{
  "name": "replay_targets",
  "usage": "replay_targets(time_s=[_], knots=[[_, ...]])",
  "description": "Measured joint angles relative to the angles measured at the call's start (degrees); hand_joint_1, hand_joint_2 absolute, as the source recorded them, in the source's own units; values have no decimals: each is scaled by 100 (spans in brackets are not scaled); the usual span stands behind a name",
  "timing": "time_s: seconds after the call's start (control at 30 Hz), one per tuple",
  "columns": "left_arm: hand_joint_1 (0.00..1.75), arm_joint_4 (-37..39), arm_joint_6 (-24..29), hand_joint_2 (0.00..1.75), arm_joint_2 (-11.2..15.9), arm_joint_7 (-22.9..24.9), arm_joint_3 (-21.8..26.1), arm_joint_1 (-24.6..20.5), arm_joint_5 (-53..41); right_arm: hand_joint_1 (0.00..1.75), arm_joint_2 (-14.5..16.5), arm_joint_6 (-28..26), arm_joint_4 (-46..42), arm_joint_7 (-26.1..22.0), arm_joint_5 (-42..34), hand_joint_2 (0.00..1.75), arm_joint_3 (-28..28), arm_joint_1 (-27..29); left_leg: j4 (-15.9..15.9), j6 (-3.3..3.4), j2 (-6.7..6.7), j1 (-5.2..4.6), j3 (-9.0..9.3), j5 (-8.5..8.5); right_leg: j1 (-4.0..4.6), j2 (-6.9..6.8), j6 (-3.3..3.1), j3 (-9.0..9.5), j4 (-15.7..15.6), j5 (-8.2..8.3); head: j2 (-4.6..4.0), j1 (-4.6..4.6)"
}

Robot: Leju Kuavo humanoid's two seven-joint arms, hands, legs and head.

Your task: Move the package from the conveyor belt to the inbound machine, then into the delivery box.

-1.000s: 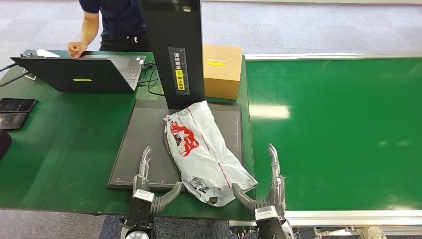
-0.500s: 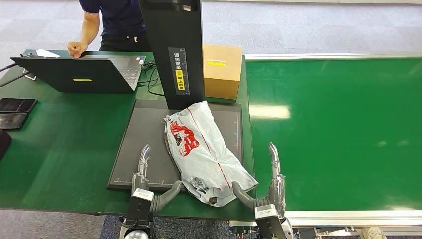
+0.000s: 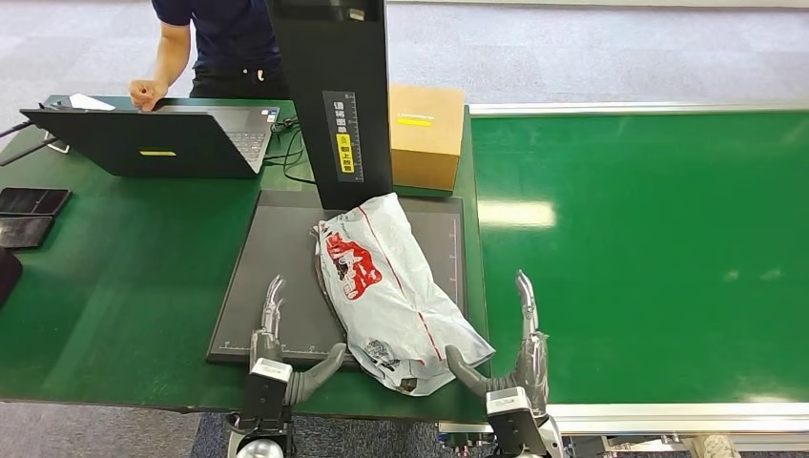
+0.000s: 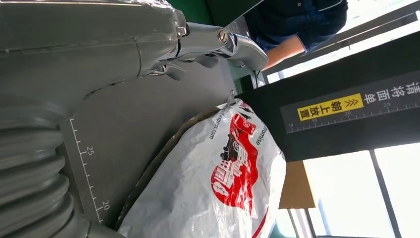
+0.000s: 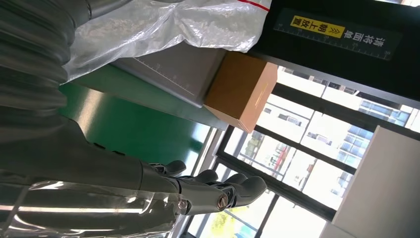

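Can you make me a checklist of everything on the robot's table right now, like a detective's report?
Surface: green table on the left, green conveyor belt on the right.
Job's things: white package with red print lies on the dark inbound machine plate, its near end hanging over the front edge. Delivery box: cannot tell which it is.
Clutter: open laptop, cardboard box behind the plate, dark flat devices at the table's left edge.
Hands: left hand and right hand open, one on each side of the package, holding nothing.
Cables: black cables beside the laptop.
Surroundings: a person behind the laptop; grey floor.
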Motion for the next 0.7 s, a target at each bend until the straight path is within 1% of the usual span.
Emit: replay_targets(time_s=[0.33,0.7], knots=[[0,-257,91,175,0,64,29,103,-52,0,20,62,3,-1,-51,175,19,-139,0,0,0,0,0,0,0,0,0,0,0,0,0,0],[0,-309,56,175,2,122,29,115,-124,0,35,27,2,-2,-36,175,55,-169,0,0,0,0,0,0,0,0,0,0,0,0,0,0]])
